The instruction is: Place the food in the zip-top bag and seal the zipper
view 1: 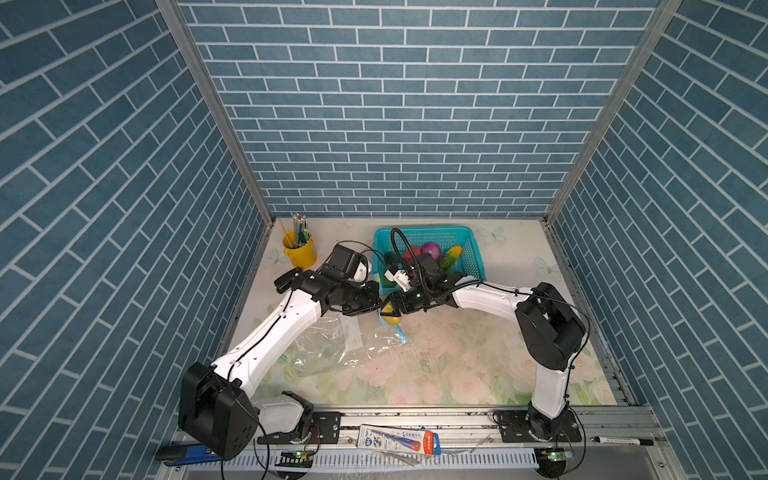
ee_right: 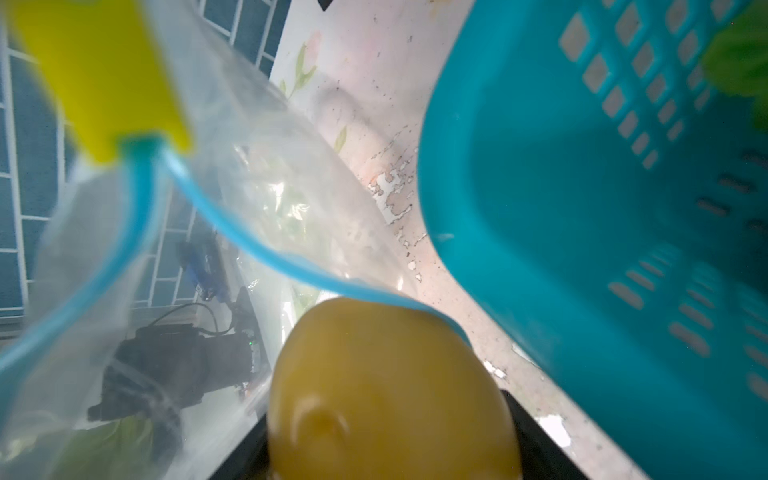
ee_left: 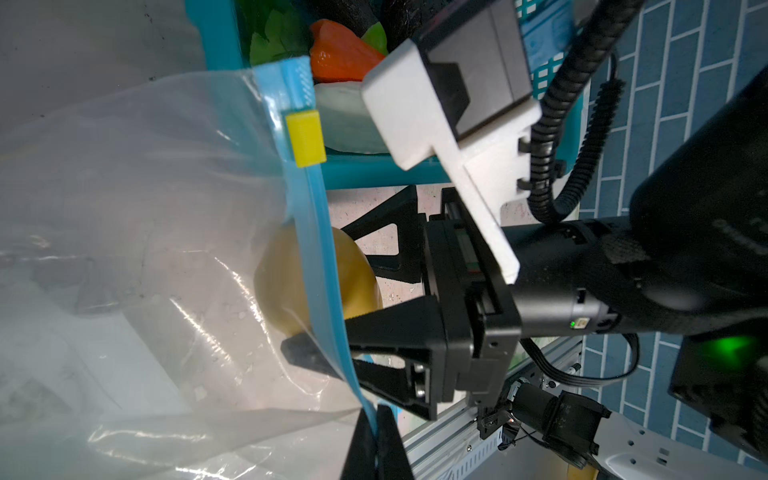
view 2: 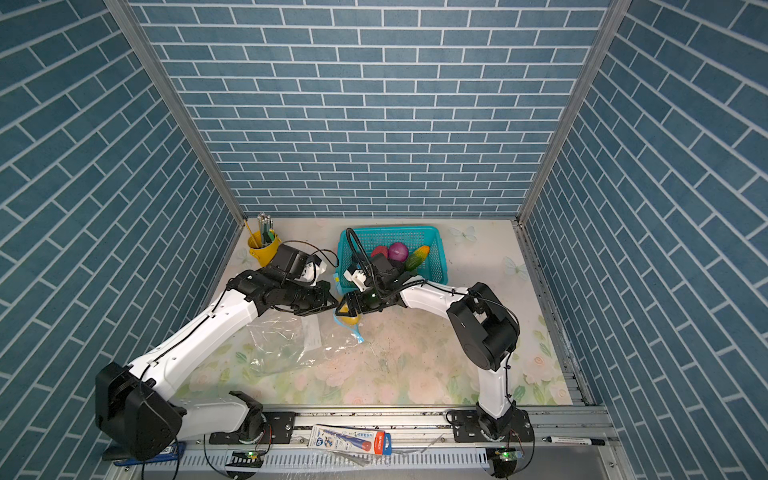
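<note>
Smooth ovoid potato (ee_right: 390, 390) (crinkly bag (ee_left: 124, 187))

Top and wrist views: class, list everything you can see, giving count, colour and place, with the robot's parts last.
bag: one, clear, centre-left, mouth lifted
zipper: one, light blue, bag mouth, open
slider: one, yellow, on zipper
potato: one, yellow, at bag mouth
basket: one, teal, back centre
onion: one, purple, in basket
pepper: one, red, in basket
corn: one, green-yellow, in basket
radish: one, white, in basket
cup: one, yellow, back left, holding pens
packet: one, blue-red, front rail
marker: one, white-black, front rail
table: one, floral, under everything
left fingers: pair, black, shut on zipper
right fingers: pair, black, holding potato
</note>
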Tool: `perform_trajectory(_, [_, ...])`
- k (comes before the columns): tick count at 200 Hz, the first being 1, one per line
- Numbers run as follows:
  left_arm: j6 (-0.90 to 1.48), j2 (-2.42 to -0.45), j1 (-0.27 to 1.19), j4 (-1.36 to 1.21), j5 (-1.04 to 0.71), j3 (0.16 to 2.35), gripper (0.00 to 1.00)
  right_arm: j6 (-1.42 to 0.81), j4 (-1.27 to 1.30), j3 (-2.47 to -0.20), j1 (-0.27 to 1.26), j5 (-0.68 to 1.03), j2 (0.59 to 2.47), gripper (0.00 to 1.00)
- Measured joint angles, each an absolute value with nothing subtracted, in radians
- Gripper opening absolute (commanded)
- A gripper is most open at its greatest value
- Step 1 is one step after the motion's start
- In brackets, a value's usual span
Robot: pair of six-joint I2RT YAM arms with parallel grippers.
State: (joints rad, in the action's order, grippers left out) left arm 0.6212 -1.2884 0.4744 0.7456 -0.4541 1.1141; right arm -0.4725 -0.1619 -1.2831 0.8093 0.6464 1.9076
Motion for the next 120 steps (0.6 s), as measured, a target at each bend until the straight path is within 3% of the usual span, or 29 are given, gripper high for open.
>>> perform_trajectory(48, [0.621, -1.282, 0.474, 0.747, -0.457, 1.114, 0.00, -0.466, -0.170, -1.278, 0.809, 0.626, 1.895, 0.39])
perform_trajectory(120, [0.624, -1.284, 0.474, 0.741, -0.471, 1.114, 0.00, -0.449, 0.072, -1.109, 0.751, 0.717, 1.699, 0.38])
